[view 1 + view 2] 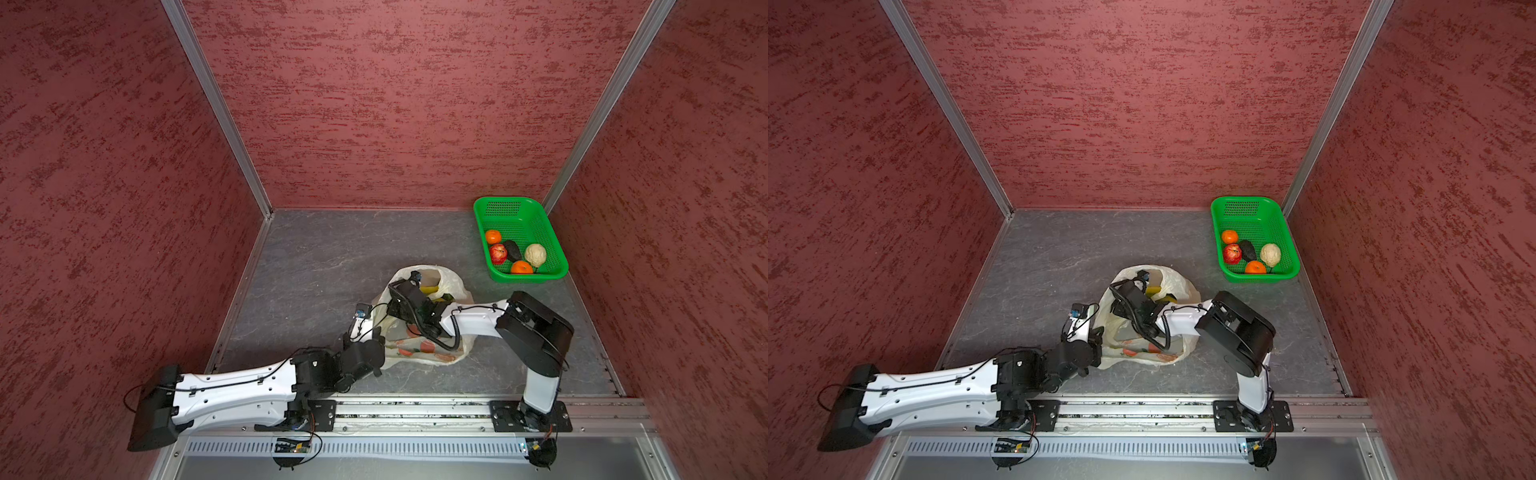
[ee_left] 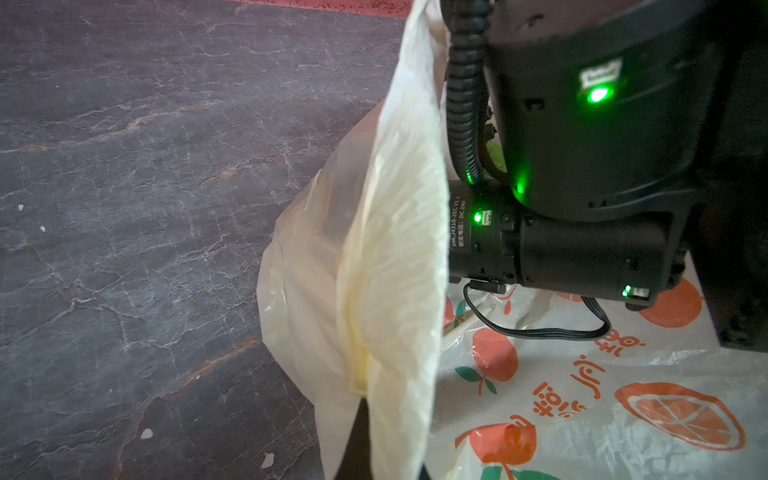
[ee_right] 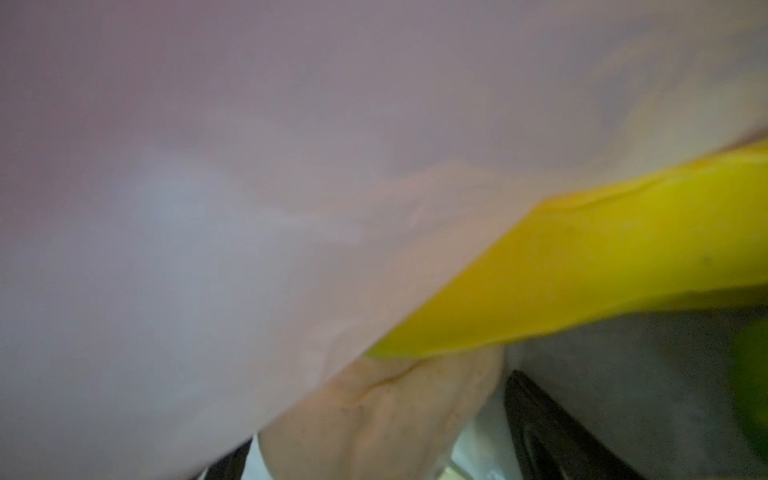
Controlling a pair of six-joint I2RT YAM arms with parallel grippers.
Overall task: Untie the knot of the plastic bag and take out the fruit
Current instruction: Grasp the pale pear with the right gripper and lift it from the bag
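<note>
Plastic bag lies mid-worktop toward the front edge with its mouth already untied and gaping, so I'd say this is the unloading step: five pieces of fruit sit in the green basket at the far right corner, and a banana is left inside. Left hand is clamped on a fold of the bag's rim, while the right hand is buried in the mouth beside the banana; its jaws are wide apart. Next, I reckon, comes a firm pinch across the banana and a lift clear of the film.
</note>
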